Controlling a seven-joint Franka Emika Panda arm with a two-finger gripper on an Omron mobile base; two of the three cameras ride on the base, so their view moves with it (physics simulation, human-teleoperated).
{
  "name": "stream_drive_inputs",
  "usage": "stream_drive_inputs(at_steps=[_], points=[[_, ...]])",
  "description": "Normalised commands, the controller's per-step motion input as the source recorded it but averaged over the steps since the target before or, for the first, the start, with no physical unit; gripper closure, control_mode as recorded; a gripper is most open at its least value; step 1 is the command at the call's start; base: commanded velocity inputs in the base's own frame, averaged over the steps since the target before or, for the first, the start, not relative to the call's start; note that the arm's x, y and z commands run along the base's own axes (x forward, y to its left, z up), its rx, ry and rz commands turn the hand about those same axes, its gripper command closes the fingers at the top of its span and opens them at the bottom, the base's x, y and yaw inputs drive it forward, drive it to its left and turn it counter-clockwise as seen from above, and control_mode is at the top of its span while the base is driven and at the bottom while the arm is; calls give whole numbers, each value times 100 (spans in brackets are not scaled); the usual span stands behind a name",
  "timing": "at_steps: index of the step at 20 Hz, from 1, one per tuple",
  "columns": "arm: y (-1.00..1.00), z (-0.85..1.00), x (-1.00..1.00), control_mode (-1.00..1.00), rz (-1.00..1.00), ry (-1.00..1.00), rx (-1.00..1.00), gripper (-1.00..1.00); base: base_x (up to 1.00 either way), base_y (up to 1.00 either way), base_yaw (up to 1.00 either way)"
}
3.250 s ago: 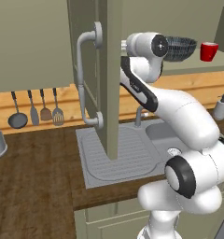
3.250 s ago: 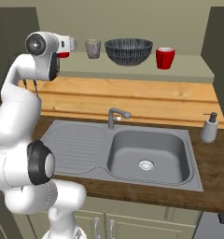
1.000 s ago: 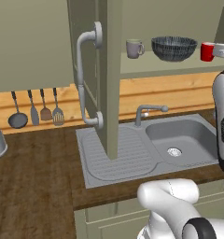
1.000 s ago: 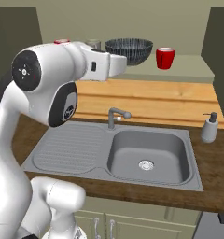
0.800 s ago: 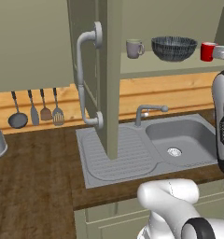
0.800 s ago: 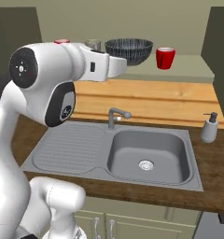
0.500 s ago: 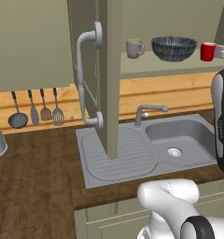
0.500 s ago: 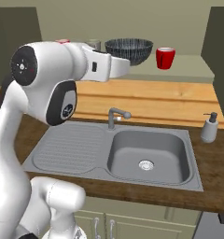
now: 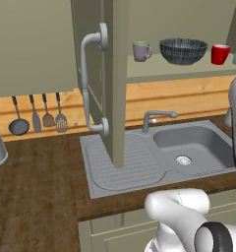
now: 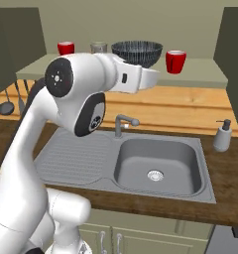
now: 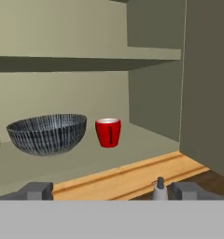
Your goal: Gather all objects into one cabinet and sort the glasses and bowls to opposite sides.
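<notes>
Tool [image 11: 111, 190]: stood released, its two dark tips wide apart with nothing between them, level with the shelf and facing into the cabinet.
Cabinet [image 9: 115, 83]: olive-green, over the sink; its left door hung open, edge-on in the left base view, with a curved grey handle [image 9: 90, 83].
Shelf [image 10: 200, 69]: pale green, carrying all four task things in a row.
Bowl [image 10: 137, 52]: wide, dark and ribbed, upright near the middle of the shelf, toward its back.
Red mug, right [image 10: 175, 61]: upright just right of the bowl, not touching it; in the hand view it stood ahead of the tool, handle facing the camera.
Grey mug [image 9: 141, 50]: upright just left of the bowl, apart from it, handle pointing toward the bowl.
Red mug, left [image 10: 66, 48]: upright near the left end of the shelf, left of the grey mug, partly behind the arm in the right base view.
Arm [image 10: 81, 94]: reached across in front of the shelf's left half, forearm pointing right.
Sink [image 10: 158, 166]: grey, set in the wooden table below the shelf, with a draining board on its left and a tap [image 10: 122, 124] behind.
Soap dispenser [image 10: 221, 136]: upright on the table near its back edge, right of the sink.
Utensils [image 9: 36, 118]: four hung on the wall left of the open door.
</notes>
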Motion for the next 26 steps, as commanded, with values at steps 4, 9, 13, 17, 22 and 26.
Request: stream_drive_inputs(at_steps=[4,9,13,17,22,26], points=[[-15,0,11,-100,0,2,0,-100,0,0,0],[-6,-11,26,-100,0,3,0,-100,0,0,0],[-1,-21,21,-100,0,0,-1,-100,0,0,0],[-1,-16,31,-100,0,0,0,-100,0,0,0],[-5,-3,28,-100,0,0,0,-100,0,0,0],[-20,0,28,-100,3,0,0,-100,0,0,0]])
